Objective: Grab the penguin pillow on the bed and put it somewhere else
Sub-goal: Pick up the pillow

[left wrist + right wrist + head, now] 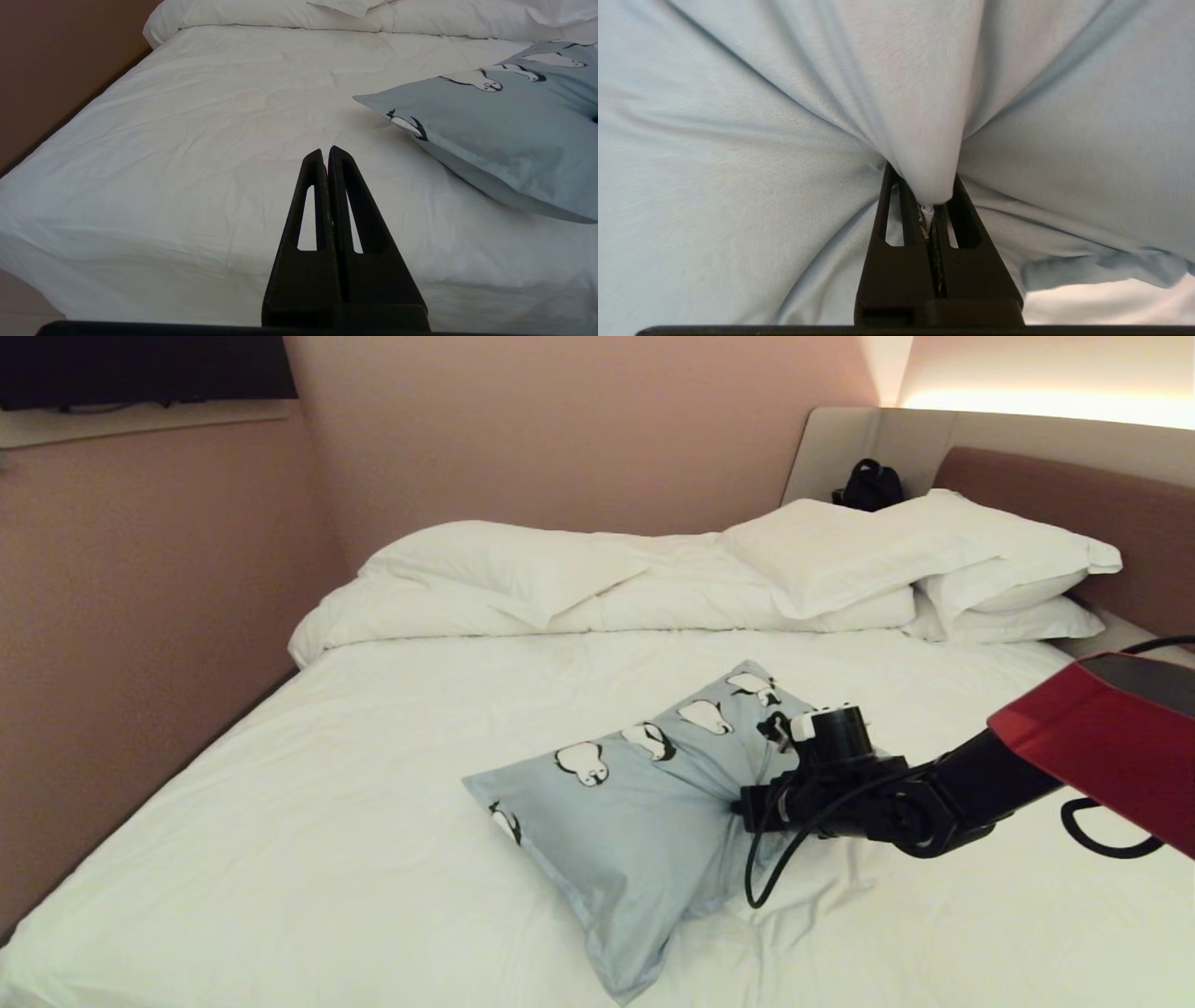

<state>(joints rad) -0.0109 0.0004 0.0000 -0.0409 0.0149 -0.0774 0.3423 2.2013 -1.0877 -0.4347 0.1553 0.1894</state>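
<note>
right claw (930, 212) is clamped on a pinch of fabric near the middle of the penguin pillow (635, 784), which sits mid-bed (280, 821), so I'd lift slow and straight up so the thin fold doesn't slip out, while the left claw (325, 156) is parked shut and empty

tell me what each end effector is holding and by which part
The right end effector is shut on a pinched fold of the penguin pillow, near its middle. The left end effector holds nothing.

Right arm is reaching in from the right, its pincer (930, 205) clamping tight. Left pincer (325, 156) is sitting closed, hanging idle.
</note>
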